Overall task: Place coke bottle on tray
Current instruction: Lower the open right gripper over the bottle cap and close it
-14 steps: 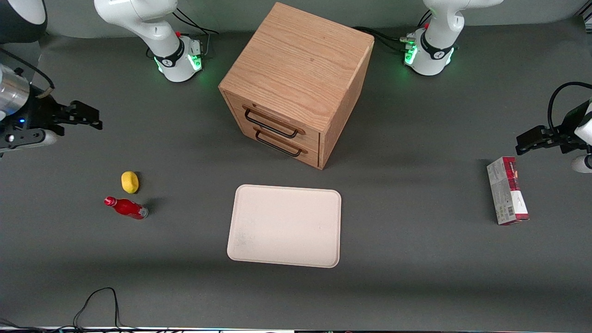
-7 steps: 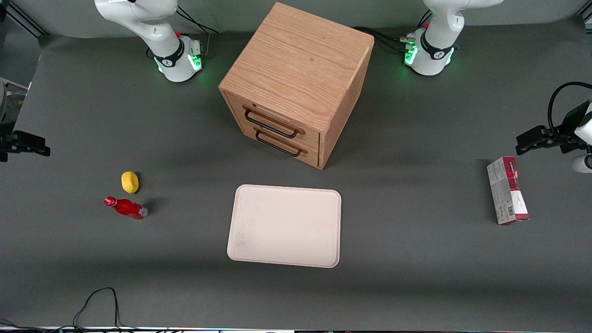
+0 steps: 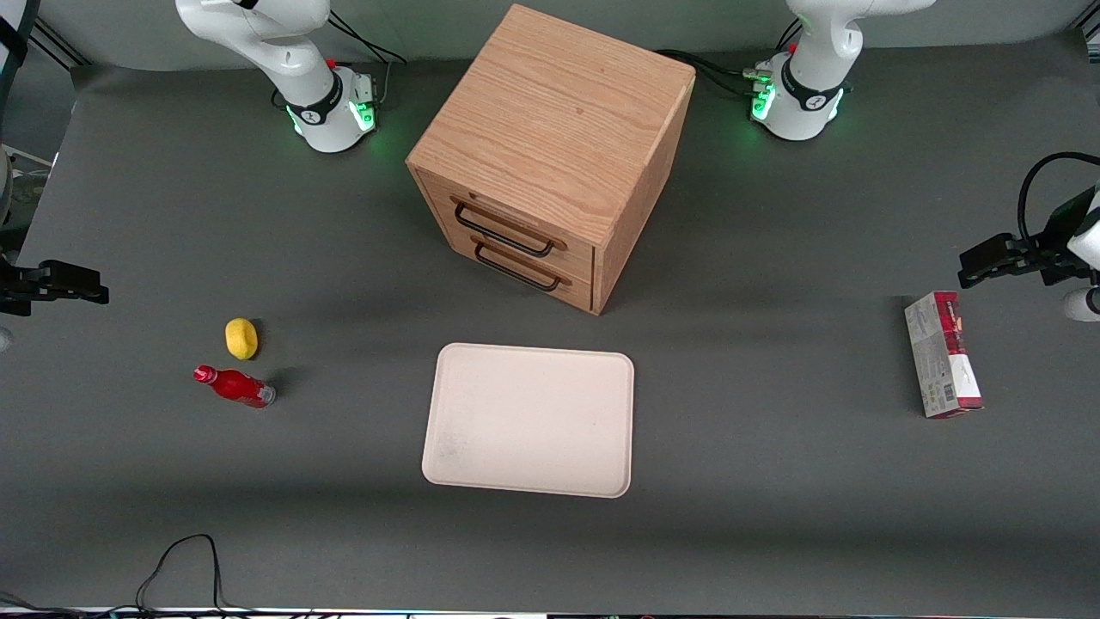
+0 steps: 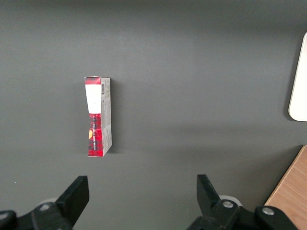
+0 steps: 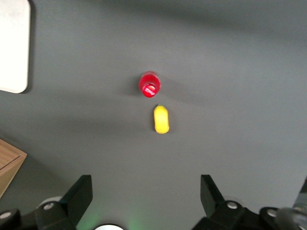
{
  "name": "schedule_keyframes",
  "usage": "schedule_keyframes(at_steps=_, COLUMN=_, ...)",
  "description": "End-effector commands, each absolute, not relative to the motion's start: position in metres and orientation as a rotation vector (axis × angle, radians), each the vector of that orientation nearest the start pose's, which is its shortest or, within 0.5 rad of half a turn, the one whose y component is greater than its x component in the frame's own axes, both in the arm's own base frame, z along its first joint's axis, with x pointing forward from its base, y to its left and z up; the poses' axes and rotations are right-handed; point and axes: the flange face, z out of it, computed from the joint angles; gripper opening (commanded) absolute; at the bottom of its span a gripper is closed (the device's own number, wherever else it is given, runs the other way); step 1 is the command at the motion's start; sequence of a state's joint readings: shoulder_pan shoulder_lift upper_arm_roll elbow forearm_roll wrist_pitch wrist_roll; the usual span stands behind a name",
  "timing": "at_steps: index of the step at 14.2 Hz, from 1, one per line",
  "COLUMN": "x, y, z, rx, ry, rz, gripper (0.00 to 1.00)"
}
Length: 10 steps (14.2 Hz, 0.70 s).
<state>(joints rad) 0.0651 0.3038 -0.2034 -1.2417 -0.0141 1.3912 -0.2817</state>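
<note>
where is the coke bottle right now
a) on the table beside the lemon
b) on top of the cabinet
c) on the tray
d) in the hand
a: the coke bottle stands on the table beside the lemon, apart from the tray; the hand is open, holds nothing and hangs high over the table.

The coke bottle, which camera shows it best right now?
The front view: the coke bottle shows its whole side, cap to base, beside the yellow lump. The right wrist view shows only its cap end from above, with the open gripper high over the table. The left wrist view misses it.
</note>
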Motion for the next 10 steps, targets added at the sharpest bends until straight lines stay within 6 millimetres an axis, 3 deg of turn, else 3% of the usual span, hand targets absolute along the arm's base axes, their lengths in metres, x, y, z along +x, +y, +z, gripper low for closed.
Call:
schedule_keyframes(at_steps=1, x=0.626, y=-0.07, z=0.551, rx=-3.108, ry=-0.248, rz=0.283, gripper=1.0)
schedule_keyframes(at_steps=6, x=0.633, y=-0.072, z=0.441, rx=-3.114, ry=-0.242, rz=0.211, gripper=1.0)
schedule_keyframes(at_steps=10, x=0.627, y=-0.074, z=0.377, rx=-3.135, ry=-0.241, rz=0.131, gripper=1.0)
